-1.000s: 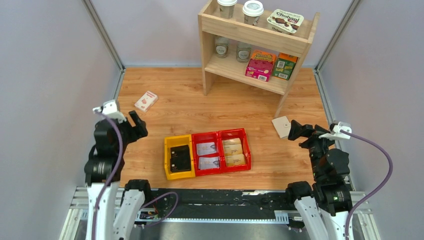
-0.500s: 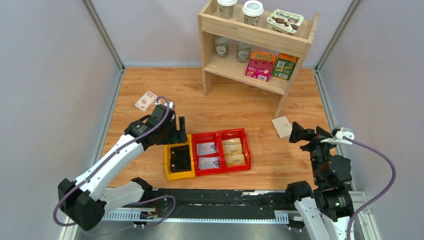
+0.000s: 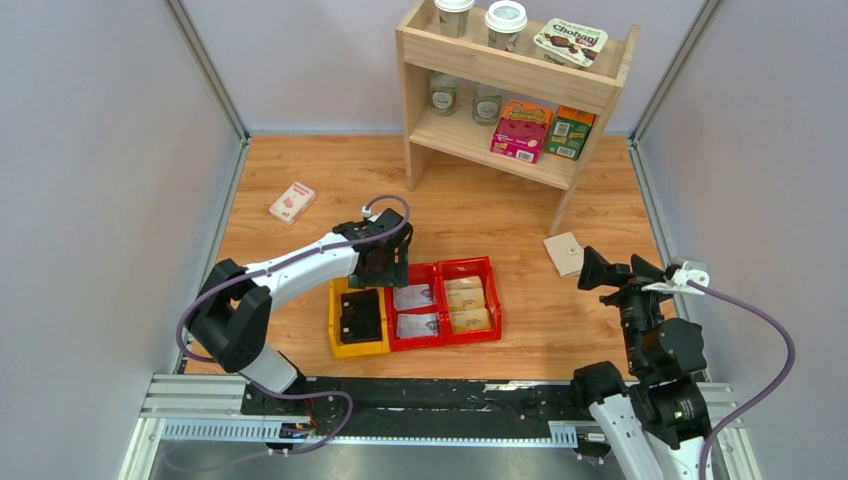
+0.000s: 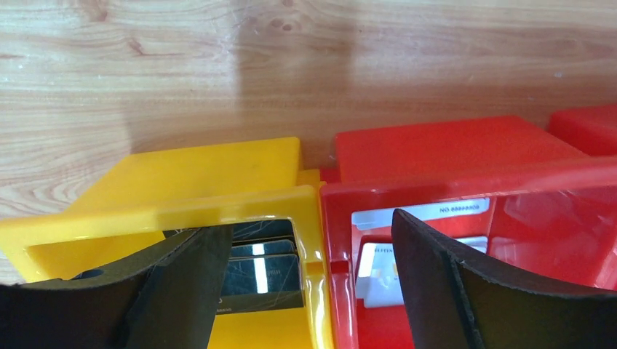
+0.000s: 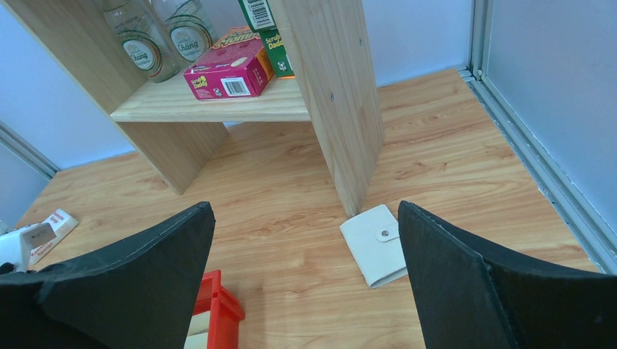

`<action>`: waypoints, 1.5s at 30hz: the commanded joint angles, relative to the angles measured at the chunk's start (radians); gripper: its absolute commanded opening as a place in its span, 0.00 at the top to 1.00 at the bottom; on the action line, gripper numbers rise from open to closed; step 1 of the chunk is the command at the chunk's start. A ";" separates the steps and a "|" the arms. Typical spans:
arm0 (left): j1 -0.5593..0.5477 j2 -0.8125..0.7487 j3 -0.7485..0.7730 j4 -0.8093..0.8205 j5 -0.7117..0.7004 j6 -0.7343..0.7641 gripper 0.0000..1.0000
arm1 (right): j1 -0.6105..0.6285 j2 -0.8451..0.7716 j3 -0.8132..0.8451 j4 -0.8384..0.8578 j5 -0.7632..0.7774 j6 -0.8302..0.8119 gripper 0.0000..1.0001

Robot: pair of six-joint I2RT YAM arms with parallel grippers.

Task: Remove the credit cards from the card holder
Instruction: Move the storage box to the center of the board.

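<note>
The card holder, a cream wallet, lies closed with its snap tab fastened on the wood floor by the shelf's leg; it also shows in the right wrist view. Two silver-grey credit cards lie in the middle red bin, also in the left wrist view. My left gripper is open and empty, low over the far walls of the yellow and middle red bins. My right gripper is open and empty, raised just right of the wallet.
A yellow bin holds black cards. The right red bin holds tan cards. A wooden shelf with cups, jars and boxes stands at the back. A white-and-red small box lies at the far left. Grey walls close in both sides.
My left arm has swung from the left side across to the bins and come down over their far edge. My right gripper has barely shifted.
</note>
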 commanded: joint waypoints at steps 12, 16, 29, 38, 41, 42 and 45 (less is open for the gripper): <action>0.057 0.182 0.200 0.037 -0.077 0.049 0.12 | 0.017 -0.024 -0.005 0.037 0.016 -0.010 0.00; 0.095 0.233 0.252 0.052 -0.059 0.067 0.13 | 0.018 -0.025 -0.005 0.037 0.018 -0.009 0.00; 0.189 0.327 0.369 0.183 -0.045 -0.049 0.13 | 0.023 -0.024 -0.008 0.042 0.013 -0.009 0.00; 0.246 0.434 0.467 0.249 -0.046 -0.221 0.12 | 0.023 -0.015 -0.008 0.040 0.010 -0.009 0.00; 0.253 0.449 0.486 0.259 -0.074 -0.291 0.12 | 0.023 -0.009 -0.008 0.042 0.007 -0.009 0.00; 0.255 0.452 0.487 0.265 -0.075 -0.310 0.12 | 0.024 -0.009 -0.008 0.042 0.009 -0.010 0.00; 0.261 0.466 0.486 0.284 -0.082 -0.392 0.12 | 0.024 -0.008 -0.008 0.043 0.007 -0.012 0.00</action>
